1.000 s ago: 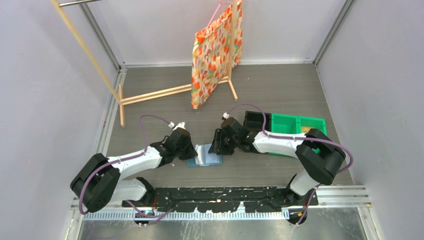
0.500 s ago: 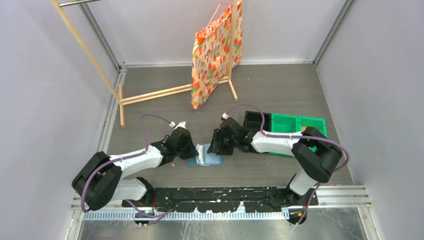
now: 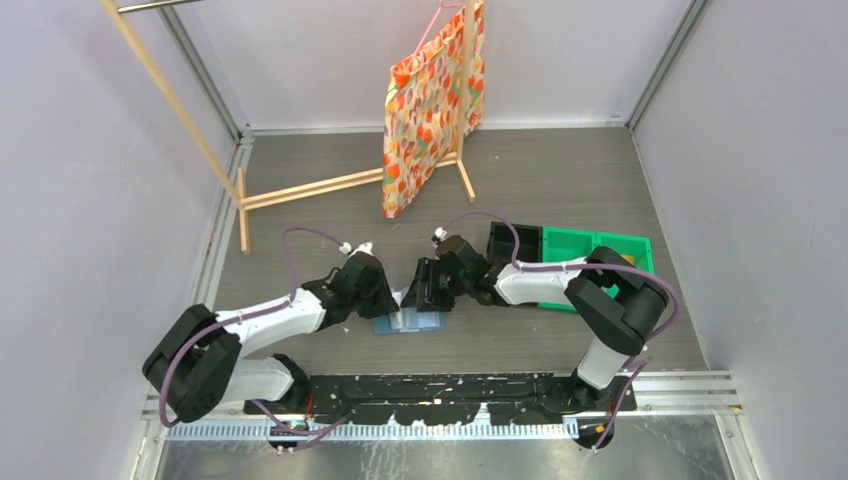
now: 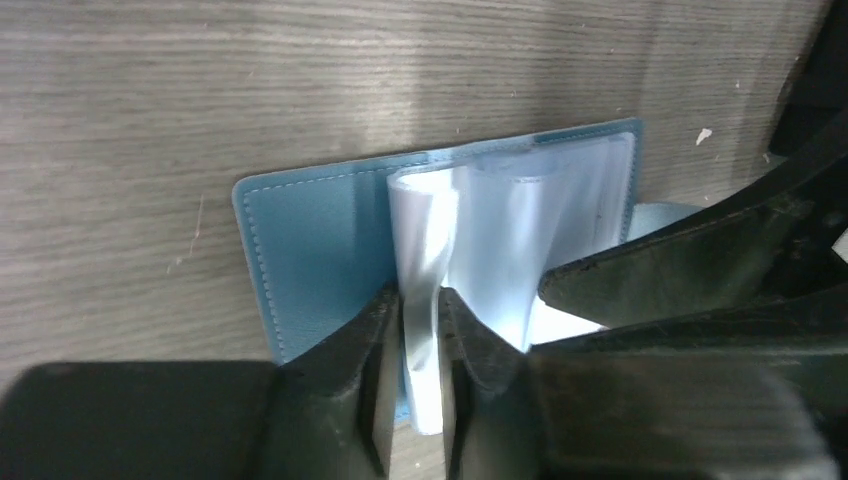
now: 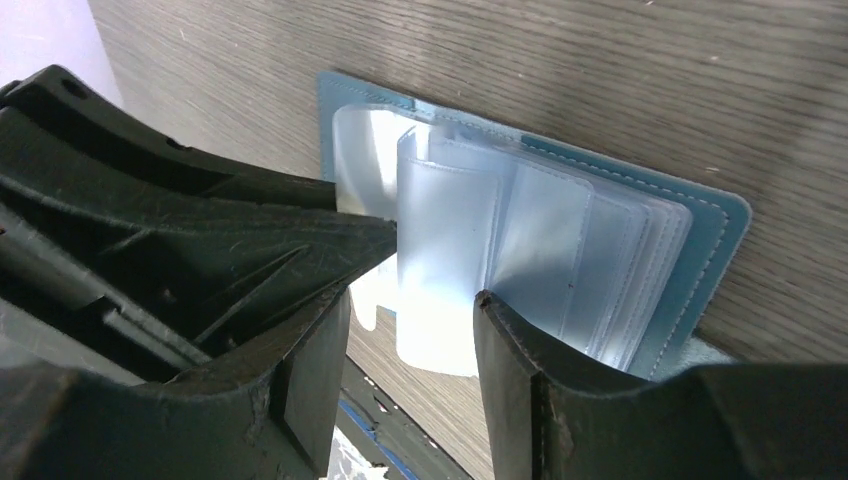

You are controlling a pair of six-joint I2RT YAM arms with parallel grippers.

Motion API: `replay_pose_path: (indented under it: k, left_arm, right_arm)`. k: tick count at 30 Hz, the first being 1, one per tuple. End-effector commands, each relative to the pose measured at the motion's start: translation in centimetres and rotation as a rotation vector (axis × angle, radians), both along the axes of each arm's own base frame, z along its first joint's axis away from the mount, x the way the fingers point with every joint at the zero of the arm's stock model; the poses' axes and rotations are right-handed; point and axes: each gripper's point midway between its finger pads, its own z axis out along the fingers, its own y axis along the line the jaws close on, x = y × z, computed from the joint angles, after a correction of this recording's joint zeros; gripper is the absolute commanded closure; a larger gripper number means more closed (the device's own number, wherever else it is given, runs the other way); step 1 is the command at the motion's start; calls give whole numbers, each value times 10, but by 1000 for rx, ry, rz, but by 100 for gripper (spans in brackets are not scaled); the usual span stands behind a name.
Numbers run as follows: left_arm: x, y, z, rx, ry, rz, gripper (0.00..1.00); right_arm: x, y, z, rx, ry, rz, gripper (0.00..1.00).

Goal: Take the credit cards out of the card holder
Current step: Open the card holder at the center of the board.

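Observation:
The card holder (image 3: 412, 321) lies open on the table, teal-blue outside (image 4: 300, 230), with translucent sleeve leaves (image 5: 560, 260) standing up from its middle. My left gripper (image 4: 418, 330) is opening around one sleeve leaf (image 4: 425, 230), which stands upright. My right gripper (image 5: 410, 320) is open, its fingers either side of another raised leaf (image 5: 440, 240), close against the left gripper. In the top view the two grippers (image 3: 400, 297) meet over the holder. No credit cards show clearly; the sleeves look pale and I cannot tell what is in them.
A green bin (image 3: 595, 255) and a black bin (image 3: 513, 240) stand to the right, behind the right arm. A wooden rack (image 3: 300, 188) with a patterned bag (image 3: 425, 100) stands at the back. The table's front rail (image 3: 440, 395) runs below the holder.
My right gripper has moved left, closer to the left gripper and over the holder. The left gripper was shut and is now opening around the leaf.

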Motion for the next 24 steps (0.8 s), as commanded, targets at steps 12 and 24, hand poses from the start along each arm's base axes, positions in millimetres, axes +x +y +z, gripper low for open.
replay_pose_path:
  k: [12,24]
  left_arm:
    - [-26,53,68,-11,-121,130,58]
    - [-27,45,43,-52,-90,128,28]
  right_arm:
    - [7,15,17,58,-37,13,46]
    - [12,21,31,76,-54,9,58]
